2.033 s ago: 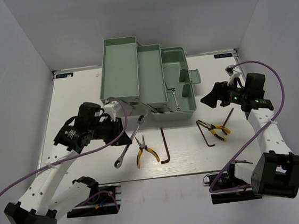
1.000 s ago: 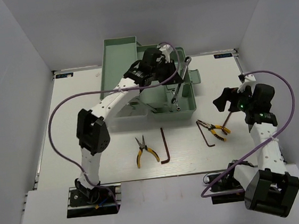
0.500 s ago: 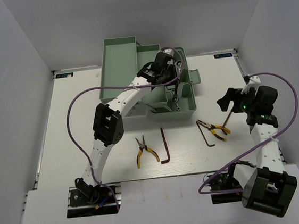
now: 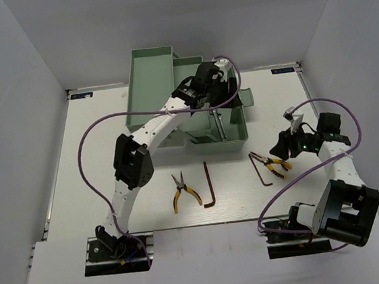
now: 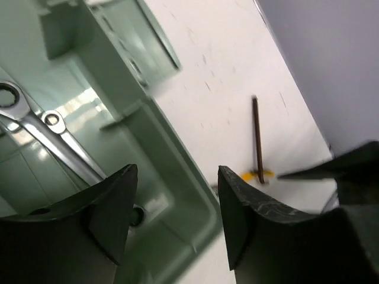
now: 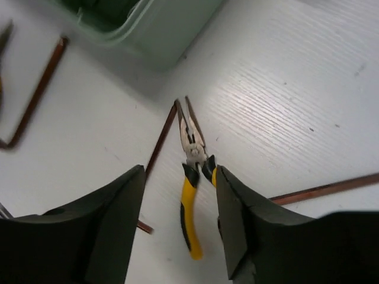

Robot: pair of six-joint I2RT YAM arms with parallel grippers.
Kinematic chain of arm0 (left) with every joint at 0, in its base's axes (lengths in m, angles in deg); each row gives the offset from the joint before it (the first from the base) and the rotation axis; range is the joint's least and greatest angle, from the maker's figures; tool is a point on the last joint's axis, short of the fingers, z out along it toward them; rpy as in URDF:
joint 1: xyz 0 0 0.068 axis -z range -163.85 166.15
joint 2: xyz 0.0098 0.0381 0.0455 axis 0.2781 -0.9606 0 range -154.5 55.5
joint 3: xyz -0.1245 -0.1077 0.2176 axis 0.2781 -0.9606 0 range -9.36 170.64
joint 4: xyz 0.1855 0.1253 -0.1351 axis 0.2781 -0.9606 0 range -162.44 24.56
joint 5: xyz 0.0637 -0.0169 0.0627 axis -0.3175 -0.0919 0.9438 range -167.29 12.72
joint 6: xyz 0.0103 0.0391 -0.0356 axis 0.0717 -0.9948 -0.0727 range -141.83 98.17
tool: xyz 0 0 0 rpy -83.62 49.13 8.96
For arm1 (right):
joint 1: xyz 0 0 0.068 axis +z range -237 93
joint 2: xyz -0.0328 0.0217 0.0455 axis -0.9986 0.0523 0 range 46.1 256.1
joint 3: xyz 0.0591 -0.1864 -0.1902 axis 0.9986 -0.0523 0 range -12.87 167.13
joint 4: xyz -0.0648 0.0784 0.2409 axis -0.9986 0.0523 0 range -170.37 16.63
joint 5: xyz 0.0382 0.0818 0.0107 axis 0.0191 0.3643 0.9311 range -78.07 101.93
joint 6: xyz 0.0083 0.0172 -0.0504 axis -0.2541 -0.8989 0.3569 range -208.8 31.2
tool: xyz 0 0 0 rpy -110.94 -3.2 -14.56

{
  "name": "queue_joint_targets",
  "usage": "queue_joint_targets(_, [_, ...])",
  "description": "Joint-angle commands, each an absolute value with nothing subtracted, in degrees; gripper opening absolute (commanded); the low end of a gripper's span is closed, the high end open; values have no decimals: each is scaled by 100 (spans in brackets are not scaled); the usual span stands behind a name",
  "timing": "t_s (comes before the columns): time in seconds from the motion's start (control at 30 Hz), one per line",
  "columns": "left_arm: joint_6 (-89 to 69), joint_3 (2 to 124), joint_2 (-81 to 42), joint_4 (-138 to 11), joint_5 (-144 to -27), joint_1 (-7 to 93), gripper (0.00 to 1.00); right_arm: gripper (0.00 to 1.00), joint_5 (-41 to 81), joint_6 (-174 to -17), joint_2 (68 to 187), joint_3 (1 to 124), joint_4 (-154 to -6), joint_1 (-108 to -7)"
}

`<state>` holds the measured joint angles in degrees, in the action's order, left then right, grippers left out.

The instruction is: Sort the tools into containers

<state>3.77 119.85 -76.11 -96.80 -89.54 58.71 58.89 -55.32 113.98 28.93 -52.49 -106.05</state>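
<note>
White wood-grain surface (image 4: 95,145), boxed in by pale grey walls, carries every item. Left end effector (image 5: 176,177) hangs over the bin (image 4: 234,144) of the mint-green toolbox (image 4: 151,85), its two fingers spread wide with nothing between them. Below it in the bin lie two silver wrenches (image 5: 54,120) side by side; seen from overhead, their long axes run roughly 12 to 6 o'clock. Behind it the left arm stretches from its base at 7 o'clock, elbow raised, across the toolbox toward 1 o'clock.

Right end effector (image 6: 179,177) is likewise parted and grips nothing. In the wrist view its fingers straddle one pair of yellow-handled pliers (image 6: 188,201) lying on the surface at 4 o'clock of the toolbox. Overhead, that tool's nose points to 10 o'clock and its handles to 4. A brown hex key (image 6: 160,142) lies just beside the nose. The right arm is folded back above its base at 5 o'clock, forearm rising toward 12.

Second pliers (image 4: 183,191) rest at 6 o'clock of the toolbox, nose toward 12. Another hex key (image 4: 208,181) lies at their 3 o'clock, its long leg running 12 to 6.
</note>
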Motion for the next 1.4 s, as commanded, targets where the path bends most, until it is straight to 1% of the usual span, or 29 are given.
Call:
queue_joint_targets(0.0, [-398,11503,-6177,-9804,-9530,6246,67,54,6116,-2993,11343,2618,-4045,-10511])
queue_joint_targets(0.03, [-634,10830,-5861,-10023,-9417,6325,65,54,5697,-2922,11142,2467,-4212,-10485])
queue_joint_targets(0.07, [-689,10354,-5510,-10077,-9251,6404,59,54,5484,-2729,11071,2187,-4753,-10467])
queue_joint_targets(0.1, [-689,9827,-4688,-10077,-8823,6553,53,56,5073,-2667,11009,2062,-4932,-10441])
queue_joint_targets(0.13, [-689,8691,-4254,-10025,-8583,6615,46,56,4999,-2509,10921,1852,-5065,-10432])
queue_joint_targets(0.17, [-480,8140,-3840,-10025,-8094,6720,32,58,4920,-2186,10938,1728,-5153,-10423])
queue_joint_targets(0.2, [-330,7195,-3105,-10086,-7854,6721,29,58,4928,-1956,11060,1710,-5163,-10414])
queue_joint_targets(0.23, [-163,6776,-2785,-10286,-7617,6782,29,58,4902,-1867,11157,1779,-5163,-10397])
queue_joint_targets(0.27, [160,6415,-2494,-10402,-7231,6783,31,58,4832,-1814,11323,1823,-5293,-10379])
queue_joint_targets(0.3, [329,5811,-2231,-10524,-7088,6783,37,58,4840,-1892,11508,1876,-5338,-10405])
queue_joint_targets(0.33, [478,5579,-1793,-10761,-6974,6835,43,58,4858,-1901,11605,2146,-5373,-10431])
queue_joint_targets(0.37, [706,5368,-1588,-10841,-6903,6835,50,58,4849,-1919,11789,2245,-5313,-10432])
queue_joint_targets(0.43, [883,4822,-1071,-10903,-6902,6835,55,58,4972,-1910,11826,2508,-5242,-10432])
queue_joint_targets(0.47, [1006,4499,-920,-10904,-6902,6835,60,58,5024,-1928,11800,2535,-5268,-10414])
queue_joint_targets(0.5, [1059,4330,-797,-10904,-6902,6835,67,58,5016,-1945,11782,2571,-5355,-10405])
queue_joint_targets(0.63, [1121,3741,-549,-10755,-6963,6835,67,57,4858,-2121,12027,2938,-5392,-10414])
queue_joint_targets(0.7, [1121,3591,-601,-10702,-7016,6835,67,53,4745,-2095,12299,3194,-5093,-10423])
queue_joint_targets(0.87, [1244,3424,-524,-10649,-7017,6835,67,50,4884,-1313,12643,3441,-4390,-10397])
queue_joint_targets(1.1, [1420,3256,-181,-10754,-7069,6835,67,50,4990,-1128,12968,3257,-4398,-10335])
queue_joint_targets(1.37, [1526,3151,22,-10807,-7069,6835,67,50,4709,-1049,13241,2993,-4696,-10133])
